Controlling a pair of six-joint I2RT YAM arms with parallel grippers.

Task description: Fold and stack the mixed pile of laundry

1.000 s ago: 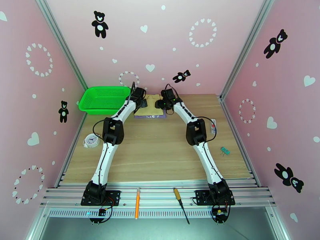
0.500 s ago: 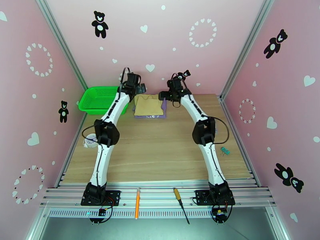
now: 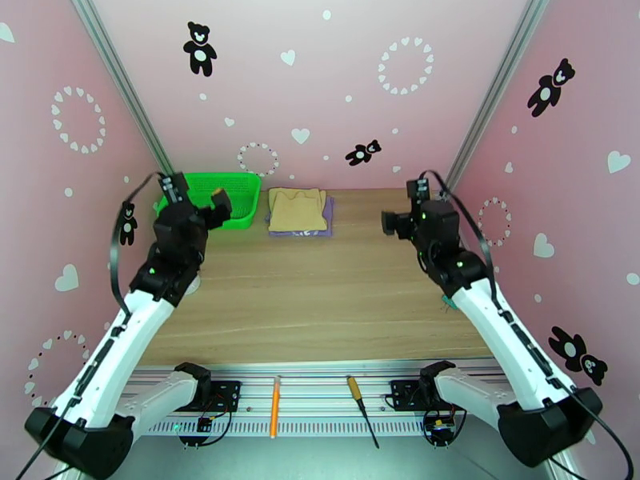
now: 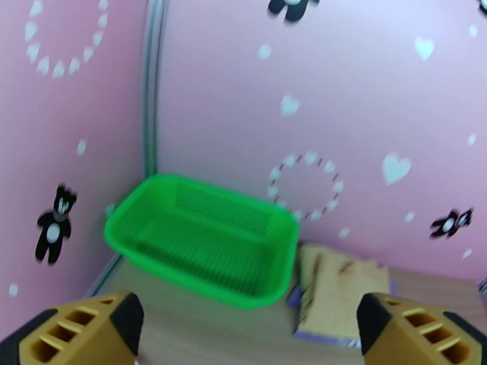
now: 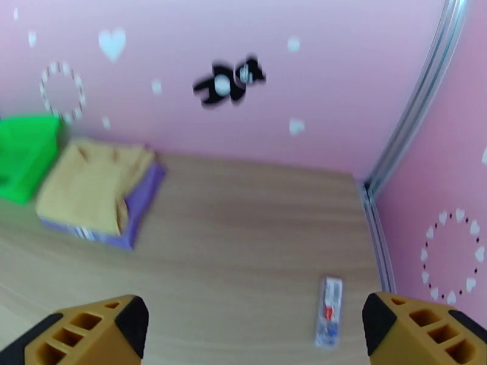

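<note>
Starting widest: bench [image 3: 320, 298], bare wood across its middle, laundry at the far edge. Next, green basket [image 3: 244, 194] in the far left corner, apparently nothing inside, just left of the stack. Then lavender shirt [image 3: 327, 219], folded flat as the bottom layer, showing as a purple border on the right and near sides. On top of it, tan garment [image 3: 298, 211], folded, smaller, lying a little toward the basket side. Smaller again: left tool [image 4: 243, 333] spread wide and holding nothing, raised near the basket; right tool [image 5: 252, 330] likewise spread and holding nothing, raised well to the right of the stack. Smallest: toothpaste tube [image 5: 329, 312] near the right wall.

Judged nearly done, both pieces folded and stacked. Possible trouble: tan layer slipping or unfolding if brushed on a return pass, being soft and off-centre; basket nudged by the left arm, standing so close.

Compared with a second earlier: both arms pulled back from over the stack and swung outward, bases now folded low; right tool widened; stack unmoved.
</note>
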